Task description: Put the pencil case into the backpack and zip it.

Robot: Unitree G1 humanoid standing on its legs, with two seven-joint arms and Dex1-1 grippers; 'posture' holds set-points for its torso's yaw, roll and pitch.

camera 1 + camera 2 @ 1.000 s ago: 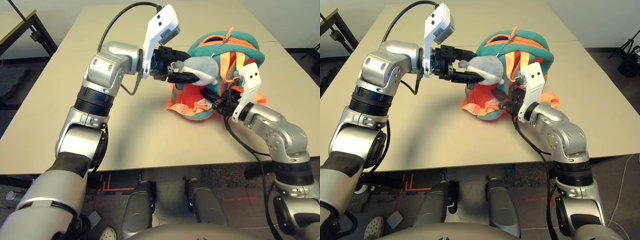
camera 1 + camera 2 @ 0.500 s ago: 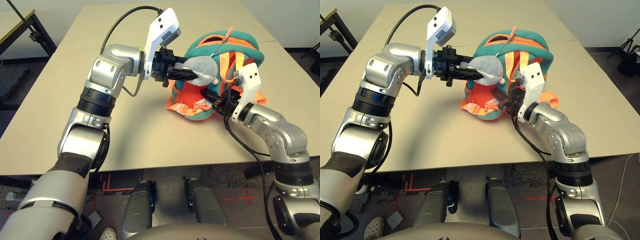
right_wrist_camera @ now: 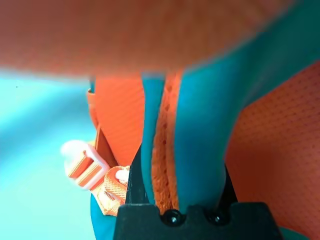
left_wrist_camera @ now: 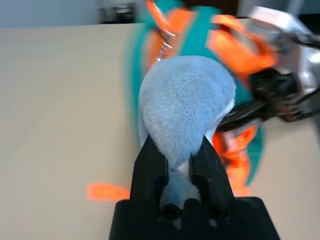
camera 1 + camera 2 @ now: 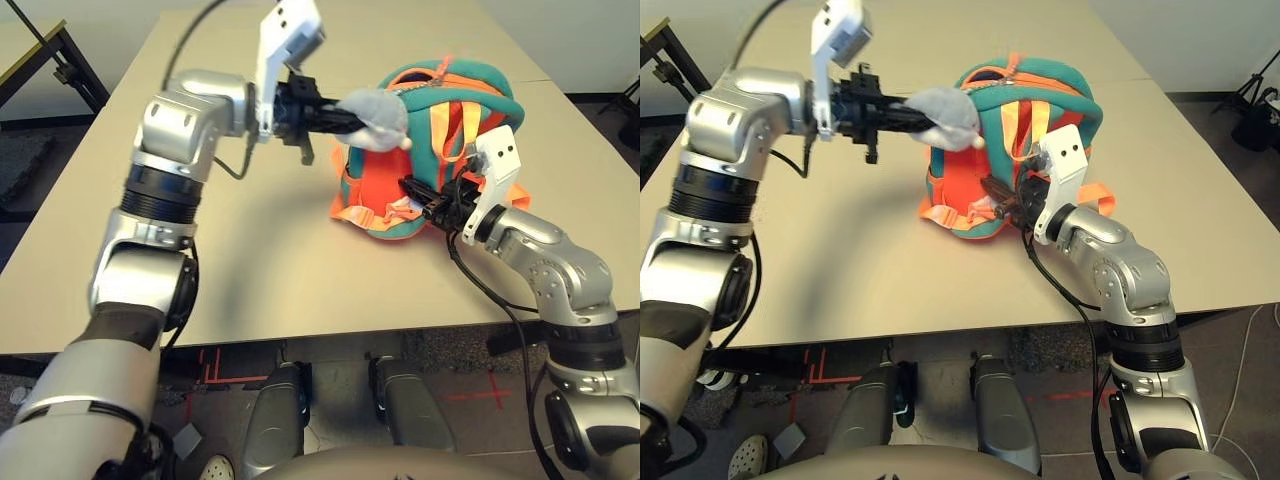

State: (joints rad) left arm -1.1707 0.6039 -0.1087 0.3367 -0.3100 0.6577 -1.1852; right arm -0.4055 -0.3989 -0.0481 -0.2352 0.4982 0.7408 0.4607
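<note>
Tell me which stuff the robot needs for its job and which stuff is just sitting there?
For the job:
- backpack
- grey plush charm on the backpack, pinched by the left gripper
- teal trim, pinched by the right gripper

Just there:
- table
- dark metal stand beside it

One backpack with one grey plush charm; two hands, left and right.

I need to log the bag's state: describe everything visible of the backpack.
The backpack is small, soft orange fabric with teal trim, orange webbing straps and a grey plush charm. It sits on the tan table, propped up. The left gripper pinches the charm and pulls it sideways; the right gripper clamps a teal-edged fold low on its front.
</note>
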